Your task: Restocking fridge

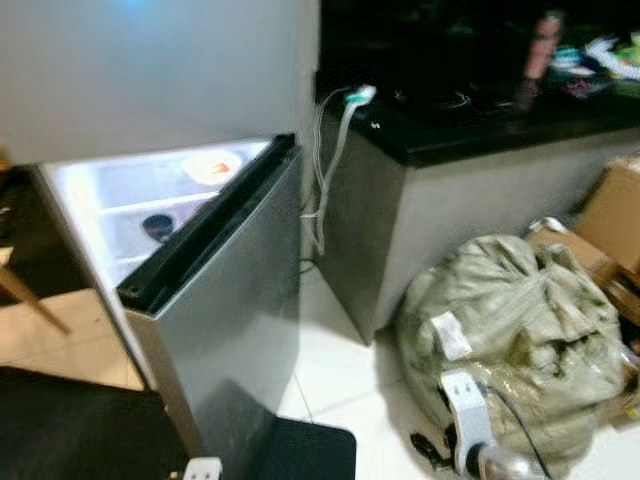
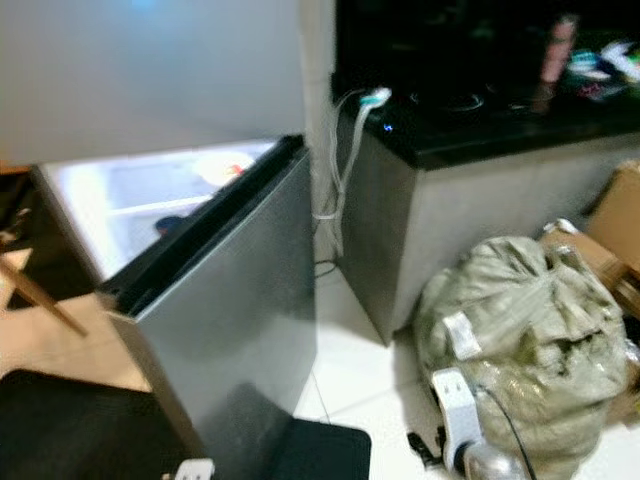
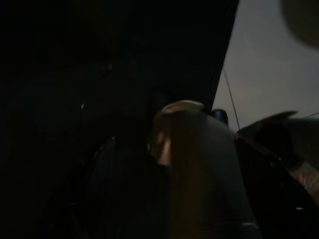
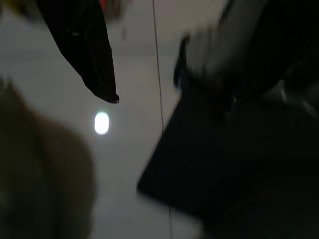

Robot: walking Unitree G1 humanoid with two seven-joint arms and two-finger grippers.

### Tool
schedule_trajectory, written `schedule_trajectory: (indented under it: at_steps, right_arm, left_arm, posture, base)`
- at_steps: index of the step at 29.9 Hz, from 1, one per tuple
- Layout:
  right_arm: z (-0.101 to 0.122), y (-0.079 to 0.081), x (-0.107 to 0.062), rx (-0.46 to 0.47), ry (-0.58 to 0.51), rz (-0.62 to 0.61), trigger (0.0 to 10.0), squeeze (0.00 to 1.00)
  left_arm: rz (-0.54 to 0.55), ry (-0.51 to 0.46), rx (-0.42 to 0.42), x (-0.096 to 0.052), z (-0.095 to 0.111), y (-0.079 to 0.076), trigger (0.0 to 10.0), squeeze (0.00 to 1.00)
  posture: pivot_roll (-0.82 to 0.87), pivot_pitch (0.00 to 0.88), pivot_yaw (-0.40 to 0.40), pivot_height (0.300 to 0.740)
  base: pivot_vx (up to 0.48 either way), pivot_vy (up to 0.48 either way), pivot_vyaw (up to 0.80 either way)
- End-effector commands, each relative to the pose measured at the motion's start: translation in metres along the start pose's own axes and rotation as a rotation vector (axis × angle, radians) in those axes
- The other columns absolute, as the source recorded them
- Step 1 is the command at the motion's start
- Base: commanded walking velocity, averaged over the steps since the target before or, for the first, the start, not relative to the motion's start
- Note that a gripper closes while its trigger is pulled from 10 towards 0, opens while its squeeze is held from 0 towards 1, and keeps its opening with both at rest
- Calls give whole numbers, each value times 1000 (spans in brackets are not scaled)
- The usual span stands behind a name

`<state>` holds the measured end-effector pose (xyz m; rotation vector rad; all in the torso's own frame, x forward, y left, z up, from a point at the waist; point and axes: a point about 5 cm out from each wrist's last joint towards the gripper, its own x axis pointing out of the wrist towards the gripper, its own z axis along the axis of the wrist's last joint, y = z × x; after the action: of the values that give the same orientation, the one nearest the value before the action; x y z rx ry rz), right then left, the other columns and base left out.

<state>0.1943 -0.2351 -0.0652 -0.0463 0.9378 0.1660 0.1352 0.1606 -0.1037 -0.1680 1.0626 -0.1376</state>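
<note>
While the fridge door (image 1: 215,300) stands swung out toward me, I take it as my landmark and read the scene from its left. Left of the door, the lit fridge interior (image 1: 140,205) shows pale shelves, a light bowl (image 1: 212,166) with something red in it, and a dark round item (image 1: 158,226) below. A wooden leg (image 1: 25,295) sits further left, blurred. Just below the door lies a dark mat (image 1: 310,450). Right of the door runs a strip of white floor (image 1: 335,360), then a grey counter (image 1: 470,200) with a white cable (image 1: 335,150) hanging at its near corner. Further right a bulging sack (image 1: 510,330) and a cardboard box (image 1: 612,215) crowd the floor.

In the left wrist view the left gripper (image 3: 199,164) appears pinched around a pale rounded object; too dark for me to name it. The right gripper (image 4: 164,79) hangs over the floor; I cannot tell its state.

Risks, in my judgement: the door's free edge could be clipped while approaching, the cable snagged, or the mat's edge tripped on. The open room is only the narrow strip between door and counter.
</note>
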Motion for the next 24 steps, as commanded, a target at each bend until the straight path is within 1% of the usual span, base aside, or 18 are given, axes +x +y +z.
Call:
schedule_trajectory:
  at_steps: [1,2,3,6,7,11,15,24]
  right_arm:
    - [-26,-2,-5,33,90,-43,10000,0]
    - [-37,0,-7,38,125,-48,10000,0]
    - [-37,0,-7,38,125,-48,10000,0]
    - [-57,4,-11,49,187,-57,10000,0]
    - [-57,4,-11,49,187,-57,10000,0]
    - [-71,5,-15,50,229,-67,10000,0]
    - [-74,5,-16,47,239,-74,10000,0]
    - [-72,3,-16,27,240,-77,10000,0]
  left_arm:
    - [-6,31,2,0,-7,-3,10000,0]
    - [-6,31,2,0,-7,-3,10000,0]
    - [-6,31,2,0,-7,-3,10000,0]
    - [-6,30,2,0,-7,-3,10000,0]
    - [-6,30,2,0,-7,-3,10000,0]
    - [-8,30,5,0,-6,-3,10000,0]
    - [-8,31,9,0,-5,-3,10000,0]
    - [-8,32,9,1,-5,-3,10000,0]
  posture:
    - [-79,0,-21,740]
    - [-79,0,-21,740]
    - [-79,0,-21,740]
    - [-80,0,-19,740]
    - [-80,0,-19,740]
    - [-80,0,-19,740]
    - [-80,0,-19,740]
    - [-90,0,-18,740]
  base:
    - [0,0,725]
    - [0,0,725]
    - [0,0,725]
    - [0,0,725]
    - [0,0,725]
    - [0,0,728]
    - [0,0,731]
    - [0,0,731]
